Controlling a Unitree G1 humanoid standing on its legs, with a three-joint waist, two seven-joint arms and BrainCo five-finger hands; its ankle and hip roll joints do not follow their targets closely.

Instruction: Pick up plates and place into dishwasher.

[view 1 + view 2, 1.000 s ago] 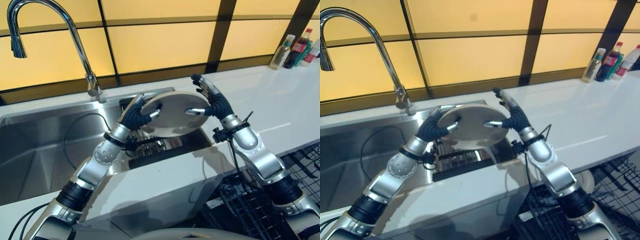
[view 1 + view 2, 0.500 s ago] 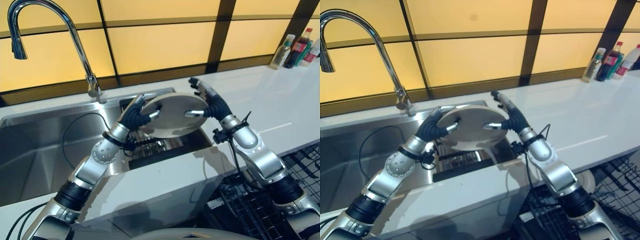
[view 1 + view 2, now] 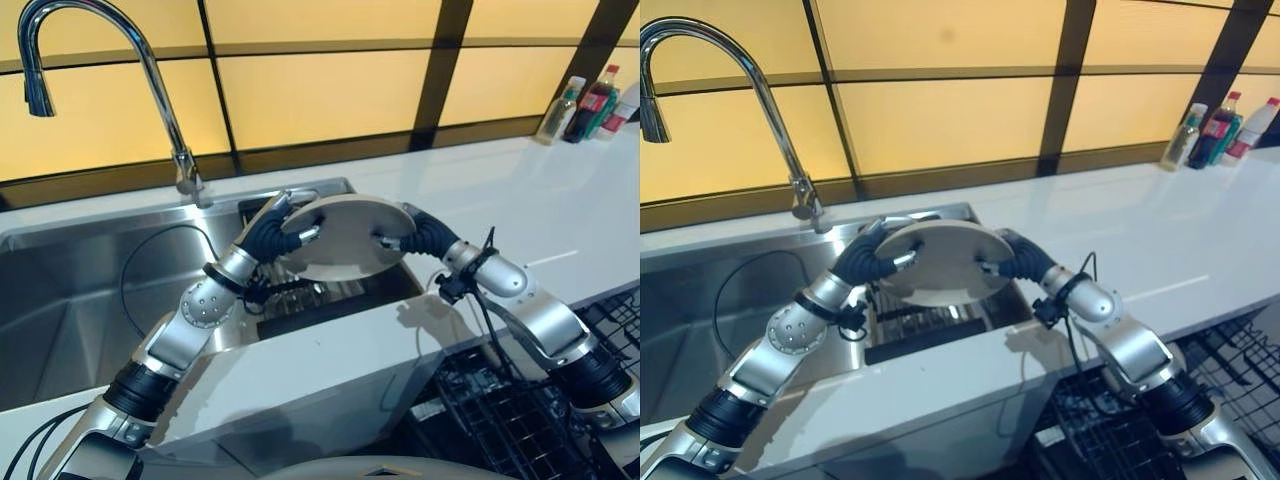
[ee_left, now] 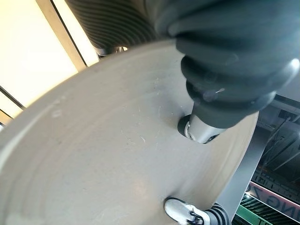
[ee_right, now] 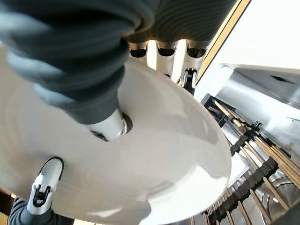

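The left hand (image 3: 270,235) is clamped on one edge of a grey plate (image 3: 345,235), thumb pressed on its upper face and fingers curled under the rim. The right hand (image 3: 415,235) grips the opposite edge the same way, its thumb (image 5: 110,126) flat on the face and the fingers (image 5: 164,49) wrapped over the far rim. Between the two hands the plate is tilted and held in the air just above the right-hand part of the sink (image 3: 90,290), over a dark wire rack (image 3: 310,290) that sits down in the basin. The tall curved faucet (image 3: 150,80) rises behind the sink, to the left of the plate. To the right of the sink runs a white counter (image 3: 530,210), with a few bottles (image 3: 590,100) at its far corner. Below the counter, right of the sink, a black dishwasher rack (image 3: 500,420) stands open.
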